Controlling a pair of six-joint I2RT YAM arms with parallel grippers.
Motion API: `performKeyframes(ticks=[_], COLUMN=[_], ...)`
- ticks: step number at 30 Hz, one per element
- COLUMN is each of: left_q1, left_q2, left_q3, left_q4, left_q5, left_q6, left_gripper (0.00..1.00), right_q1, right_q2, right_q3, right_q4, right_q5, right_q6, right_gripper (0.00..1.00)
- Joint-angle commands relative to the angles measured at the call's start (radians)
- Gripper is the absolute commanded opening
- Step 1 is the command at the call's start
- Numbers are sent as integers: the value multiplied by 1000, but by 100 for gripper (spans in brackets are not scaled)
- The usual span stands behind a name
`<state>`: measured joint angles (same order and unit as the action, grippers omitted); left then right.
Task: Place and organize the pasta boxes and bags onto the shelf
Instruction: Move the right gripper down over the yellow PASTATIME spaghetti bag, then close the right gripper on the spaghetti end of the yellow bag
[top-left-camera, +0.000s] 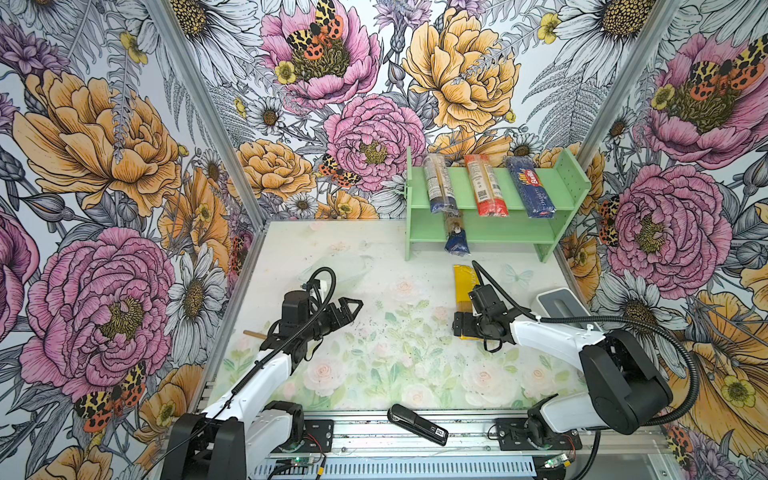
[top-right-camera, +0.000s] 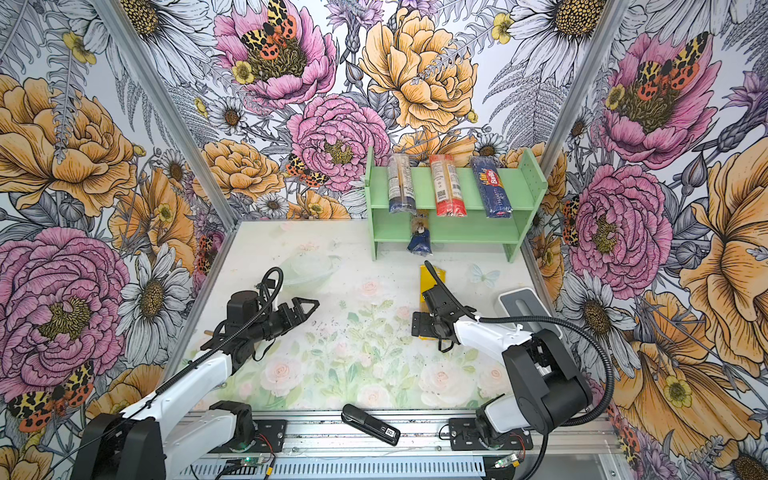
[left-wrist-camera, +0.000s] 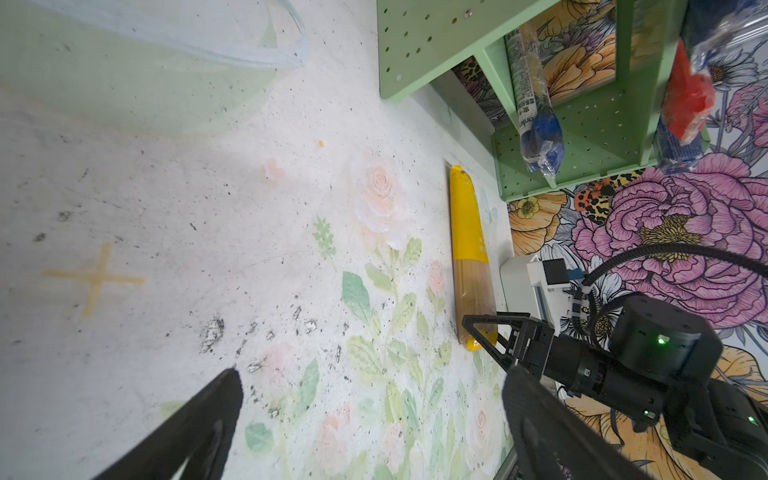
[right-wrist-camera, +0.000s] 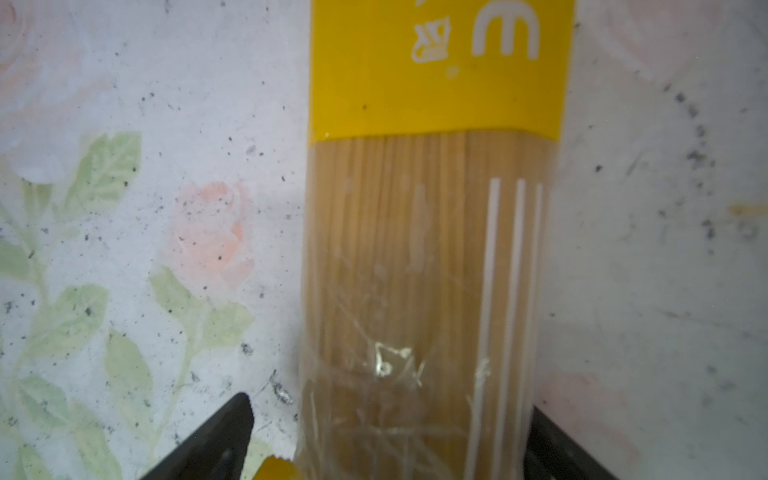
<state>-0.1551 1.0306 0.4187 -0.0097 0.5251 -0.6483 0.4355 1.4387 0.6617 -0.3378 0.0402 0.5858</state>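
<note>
The pale green shelf (top-left-camera: 575, 174) stands at the back right. Its top tier carries a clear pack with a dark-blue label (top-left-camera: 438, 185), a red-ended pack (top-left-camera: 484, 187) and a dark blue Barilla pack (top-left-camera: 534, 187). A blue-gold pack (top-left-camera: 456, 237) pokes out of the lower tier. A yellow spaghetti pack (top-left-camera: 465, 286) lies flat on the table. My right gripper (right-wrist-camera: 390, 415) points down over the pack's near end. It is open, with one finger on each side of the pack. My left gripper (left-wrist-camera: 370, 378) hovers open and empty at mid-left (top-left-camera: 355, 305).
A white-grey box (top-left-camera: 561, 305) sits just right of the right arm, by the wall. A black stapler-like object (top-left-camera: 417, 424) lies at the table's front edge. A small wooden stick (top-left-camera: 254, 333) lies at the left edge.
</note>
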Motion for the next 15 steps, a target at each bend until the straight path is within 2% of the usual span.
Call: performKeyframes(ticks=[1,15], left_q1=[-6,-9], left_q2=[6,23], left_q3=[25,25], left_q4=[27,42], left_q5=[-6,-3], left_q6=[12,12], left_gripper=[99,99], right_q1=[6,61], right_q2=[-11,-21], right_q3=[-26,-119], right_q4=[77,305], right_q5=[124,253], right_q6=[63,82], right_gripper=[95,94])
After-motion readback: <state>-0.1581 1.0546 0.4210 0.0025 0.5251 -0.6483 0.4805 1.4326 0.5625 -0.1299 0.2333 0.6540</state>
